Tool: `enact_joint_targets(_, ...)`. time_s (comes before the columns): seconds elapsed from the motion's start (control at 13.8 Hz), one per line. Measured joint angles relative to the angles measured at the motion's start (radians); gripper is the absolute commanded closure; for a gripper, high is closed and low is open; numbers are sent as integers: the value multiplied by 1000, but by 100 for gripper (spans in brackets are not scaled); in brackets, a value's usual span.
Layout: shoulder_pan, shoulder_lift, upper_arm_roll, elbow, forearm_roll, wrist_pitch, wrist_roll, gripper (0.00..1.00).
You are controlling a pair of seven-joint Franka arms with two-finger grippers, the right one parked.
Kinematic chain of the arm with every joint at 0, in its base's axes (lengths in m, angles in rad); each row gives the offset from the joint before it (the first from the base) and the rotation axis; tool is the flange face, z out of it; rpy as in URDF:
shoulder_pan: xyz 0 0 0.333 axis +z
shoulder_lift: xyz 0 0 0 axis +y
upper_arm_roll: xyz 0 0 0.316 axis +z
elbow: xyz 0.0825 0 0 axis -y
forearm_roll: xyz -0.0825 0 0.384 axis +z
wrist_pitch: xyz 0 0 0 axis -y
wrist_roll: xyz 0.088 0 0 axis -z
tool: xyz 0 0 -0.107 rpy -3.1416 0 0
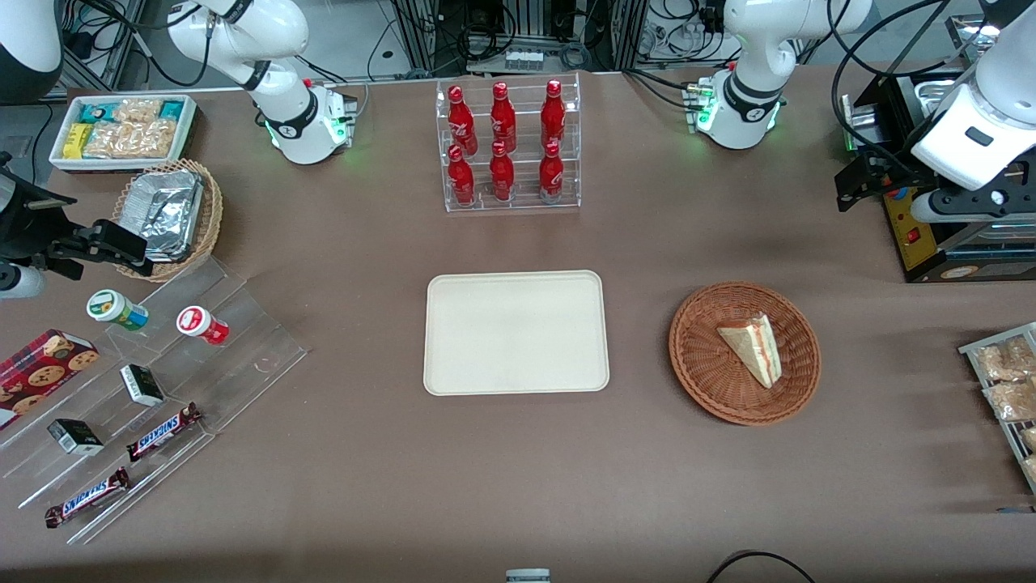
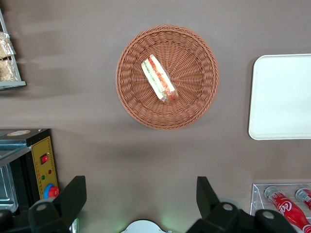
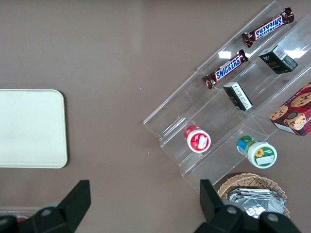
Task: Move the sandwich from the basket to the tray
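Note:
The sandwich (image 1: 753, 346), a white-bread wedge with pink-red filling, lies in the round reddish-brown basket (image 1: 702, 358) on the brown table. Beside the basket, toward the parked arm's end, rests the cream tray (image 1: 515, 332) with nothing on it. My gripper (image 1: 851, 194) hangs high over the table, farther from the front camera than the basket and toward the working arm's end. In the left wrist view the gripper (image 2: 141, 194) is open over the table, with the basket (image 2: 194, 73), the sandwich (image 2: 159, 79) and the tray (image 2: 282, 97) in view.
A clear rack of red bottles (image 1: 510, 146) stands farther from the front camera than the tray. A black machine with a yellow panel (image 1: 931, 235) sits under my gripper. Snack packets on a rack (image 1: 1004, 380) lie at the working arm's end; acrylic steps with snacks (image 1: 146, 380) at the parked arm's.

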Motion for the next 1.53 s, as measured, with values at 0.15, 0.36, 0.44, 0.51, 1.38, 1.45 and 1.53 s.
enact_joint_targets(0.15, 0, 0, 0, 0, 0, -2, 1, 0)
enact_joint_targets(0.36, 0, 0, 2, -8, 0, -2, 1, 0)
enact_joint_targets(0.44, -1, 0, 2, -18, 0, 2, 2, 0)
enact_joint_targets(0.51, -1, 0, 3, -31, 0, 15, 2, 0)
enact_joint_targets(1.38, -1, 50, 17, -270, 0, 361, -98, 0)
enact_joint_targets(1.45, -1, 59, 17, -270, 0, 372, -115, 0)
enact_joint_targets(1.53, -1, 66, 17, -271, 0, 380, -128, 0)
